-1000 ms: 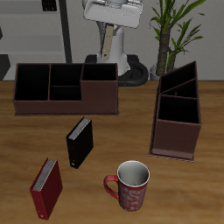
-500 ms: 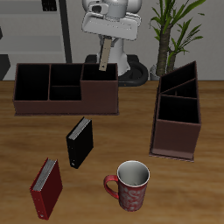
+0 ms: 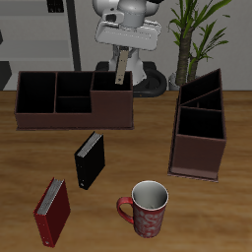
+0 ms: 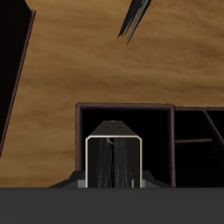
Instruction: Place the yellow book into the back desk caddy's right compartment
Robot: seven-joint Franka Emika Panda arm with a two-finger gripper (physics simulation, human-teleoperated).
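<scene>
Exterior view: gripper (image 3: 119,61) hangs above the back desk caddy (image 3: 74,100), clamped on the yellow book (image 3: 119,69), which hangs upright and slightly tilted, its lower end over the opening of the right compartment (image 3: 111,102); can't tell if it touches the wall. Caddy sits far back on the wooden table (image 3: 118,207). A second, narrower caddy (image 3: 200,126) stands at an angle, well apart from the first. Nearer the front edge: black book (image 3: 89,160) standing upright, dark red book (image 3: 51,212) beside it and closer to the front, patterned red mug (image 3: 147,209) near the front edge. Potted plant (image 3: 196,34) behind the table. Wrist view: yellow book (image 4: 113,161) seen end-on, dark, streaky page edges showing, pinched between the fingers, held over the right compartment (image 4: 125,118) with its dark interior directly below; divided cells (image 4: 199,140) adjoin it. Dark caddy edge (image 4: 16,52) and a thin dark object (image 4: 133,21) also visible, unclear what.
</scene>
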